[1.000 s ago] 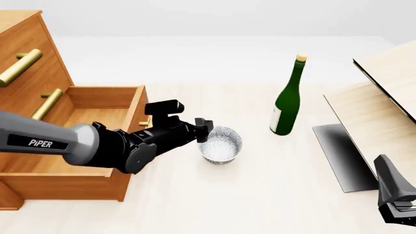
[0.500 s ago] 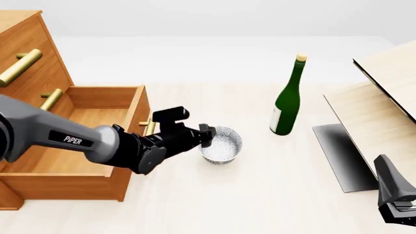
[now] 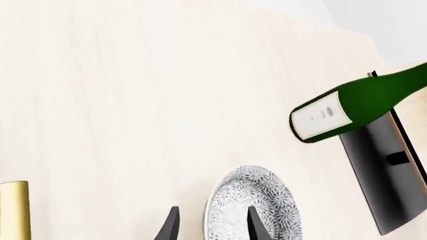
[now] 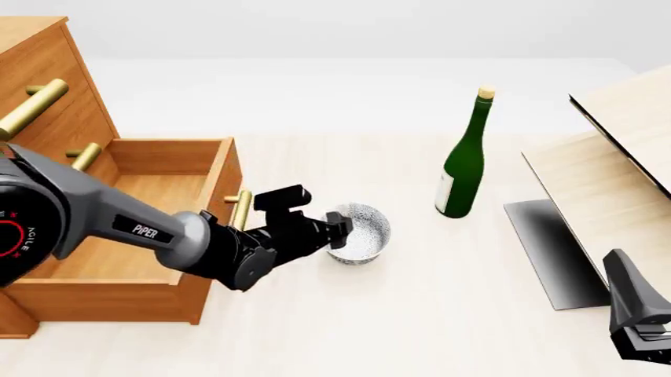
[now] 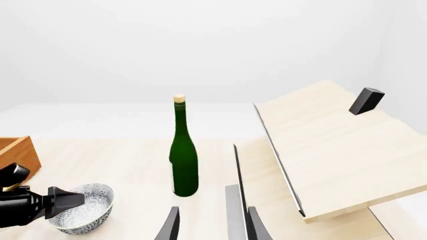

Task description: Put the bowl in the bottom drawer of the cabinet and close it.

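Note:
The speckled white bowl [image 4: 362,233] stands upright on the table just right of the cabinet [image 4: 58,118]. The bottom drawer [image 4: 157,188] is pulled out, its inside bare and its brass handle [image 4: 241,208] facing the bowl. My left gripper [image 4: 338,228] is open at the bowl's left rim. In the left wrist view the gripper [image 3: 213,230] straddles the rim of the bowl [image 3: 257,202], one finger over its inside and one outside. My right gripper [image 4: 642,326] rests open at the near right corner, holding nothing. The right wrist view shows the bowl [image 5: 87,207] too.
A tall green bottle [image 4: 461,165] stands right of the bowl, behind it. A pale wood board [image 4: 608,181] leans on a dark stand [image 4: 551,251] at the right. The upper drawers' brass handles [image 4: 31,110] stick out above the open drawer.
My left arm has swung lower and nearer, bringing the gripper down onto the bowl's left rim. The bowl, the drawer and the right arm have not moved.

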`<state>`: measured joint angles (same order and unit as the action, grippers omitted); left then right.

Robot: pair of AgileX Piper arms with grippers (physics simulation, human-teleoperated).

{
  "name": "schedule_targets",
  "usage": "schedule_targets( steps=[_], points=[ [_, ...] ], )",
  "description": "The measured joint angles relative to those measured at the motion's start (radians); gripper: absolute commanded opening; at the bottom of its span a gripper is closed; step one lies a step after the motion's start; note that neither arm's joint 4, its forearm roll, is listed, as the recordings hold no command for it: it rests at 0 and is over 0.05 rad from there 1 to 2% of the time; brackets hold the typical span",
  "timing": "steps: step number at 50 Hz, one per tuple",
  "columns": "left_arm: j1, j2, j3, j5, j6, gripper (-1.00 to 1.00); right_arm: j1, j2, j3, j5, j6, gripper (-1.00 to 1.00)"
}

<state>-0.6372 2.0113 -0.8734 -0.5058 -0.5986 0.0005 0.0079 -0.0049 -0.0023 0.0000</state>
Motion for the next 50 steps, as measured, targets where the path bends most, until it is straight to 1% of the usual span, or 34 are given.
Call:
schedule_targets(
  steps=[7,8,25,50],
  points=[
    [-0.005,0.012,0.000,-0.005,-0.008,1.00,0.000,0.000,0.000,0.000,0.000,1.00],
    [-0.006,0.015,0.000,-0.006,-0.009,-1.00,0.000,0.000,0.000,0.000,0.000,1.00],
    [-0.007,0.012,0.005,-0.004,-0.009,-1.00,0.000,0.000,0.000,0.000,0.000,1.00],
    [0.010,-0.105,0.057,0.038,0.044,-1.00,0.000,0.000,0.000,0.000,0.000,1.00]
  ],
)
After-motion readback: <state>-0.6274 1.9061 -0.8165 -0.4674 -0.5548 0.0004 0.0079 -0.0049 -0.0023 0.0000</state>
